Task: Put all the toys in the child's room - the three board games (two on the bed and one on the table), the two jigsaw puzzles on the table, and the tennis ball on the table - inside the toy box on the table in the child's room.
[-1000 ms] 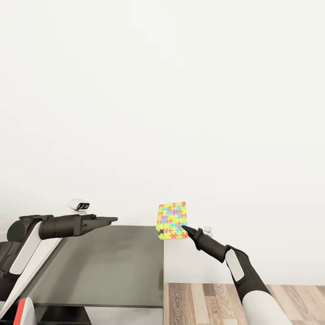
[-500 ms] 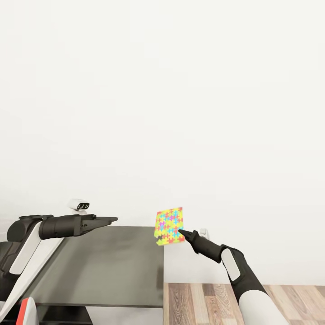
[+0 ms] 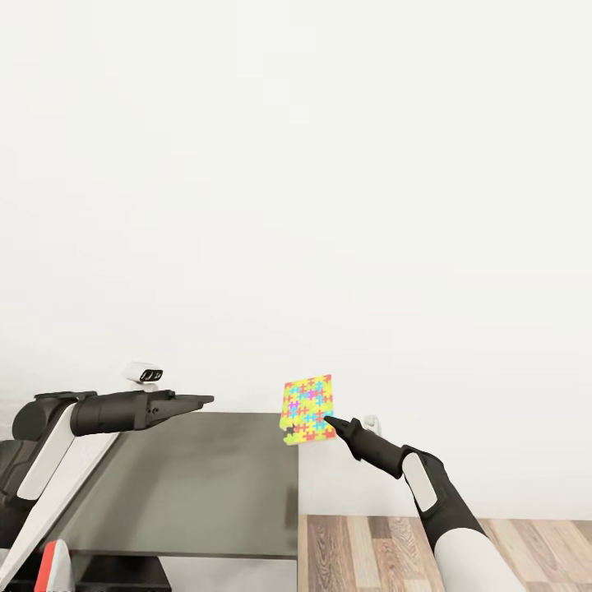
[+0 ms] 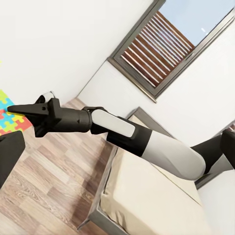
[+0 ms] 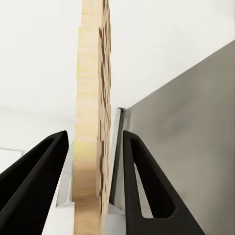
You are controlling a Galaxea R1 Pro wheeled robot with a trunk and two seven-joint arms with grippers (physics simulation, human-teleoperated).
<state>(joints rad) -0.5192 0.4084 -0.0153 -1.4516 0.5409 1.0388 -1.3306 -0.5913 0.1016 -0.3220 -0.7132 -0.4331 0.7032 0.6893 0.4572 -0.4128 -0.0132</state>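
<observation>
Meanwhile, the right gripper [image 3: 327,422] is holding a jigsaw puzzle [image 3: 307,409] upright in the air, just past the right edge of the dark grey table [image 3: 197,485] and in front of the white wall [image 3: 329,205]. In the right wrist view the puzzle's pale wooden edge [image 5: 90,122] is standing between the two black fingers [image 5: 142,181], which are clamping it from both sides. Compared with a second ago, the puzzle is sitting slightly further left and tilting a little more, while the arm is reaching out toward the table's edge; judging by that, the puzzle is being carried toward the table where the toy box should be. The left gripper [image 3: 197,400] is hovering above the table with nothing in it; its fingers are wide open. The left wrist view is looking across at the right arm [image 4: 122,134], the wooden floor [image 4: 54,171] and a bed [image 4: 147,196] under a window [image 4: 166,39].
</observation>
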